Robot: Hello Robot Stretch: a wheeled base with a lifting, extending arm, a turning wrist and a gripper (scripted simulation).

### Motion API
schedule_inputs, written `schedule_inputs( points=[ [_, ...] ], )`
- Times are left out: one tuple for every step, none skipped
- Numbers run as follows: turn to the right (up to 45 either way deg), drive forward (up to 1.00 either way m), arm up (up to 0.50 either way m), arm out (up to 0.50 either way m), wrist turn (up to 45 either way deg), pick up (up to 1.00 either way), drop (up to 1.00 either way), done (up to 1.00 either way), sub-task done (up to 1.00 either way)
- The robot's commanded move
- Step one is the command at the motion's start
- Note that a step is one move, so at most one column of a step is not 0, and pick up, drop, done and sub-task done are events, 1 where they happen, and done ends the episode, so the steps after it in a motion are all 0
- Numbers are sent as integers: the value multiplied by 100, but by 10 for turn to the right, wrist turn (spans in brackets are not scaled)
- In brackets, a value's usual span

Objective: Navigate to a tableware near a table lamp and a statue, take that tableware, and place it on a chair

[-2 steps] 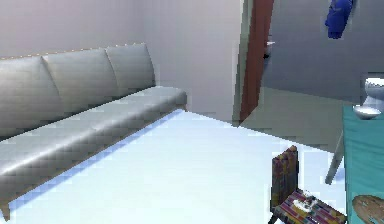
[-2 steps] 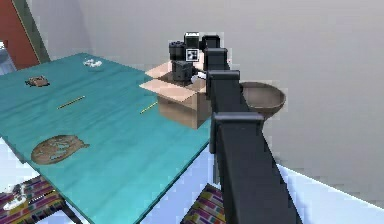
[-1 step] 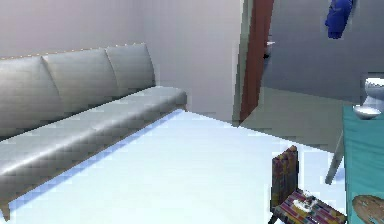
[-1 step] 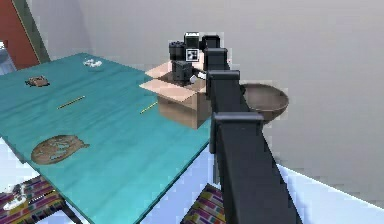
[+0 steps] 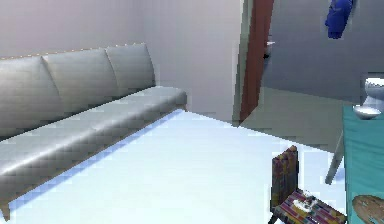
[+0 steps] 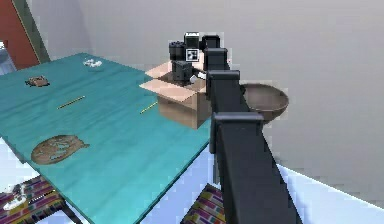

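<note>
Ahead, I look down toward a long grey sofa (image 5: 80,100). Both my views share the flat teal table (image 6: 120,125), close alongside.

A grey sofa (image 5: 80,100) is being shown in smooth, leather-like upholstery with a dull sheen, while the pale floor (image 5: 200,160) is being seen as glossy and even. The teal tabletop (image 6: 110,132) is being presented as smooth and matt; on it, a box (image 6: 185,108) of plain brown cardboard is being displayed. The arm (image 6: 240,150) is being viewed as dark, matt and hard-edged, the brown bowl (image 6: 264,98) as smooth.
</note>
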Motion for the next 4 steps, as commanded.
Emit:
schedule_inputs(
  points=[
    [0,0,-50,0,0,0,0,0,0],
    [0,0,0,0,0,0,100,0,0],
    [0,0,0,-10,0,0,0,0,0],
    [0,0,0,0,0,0,0,100,0]
  ],
)
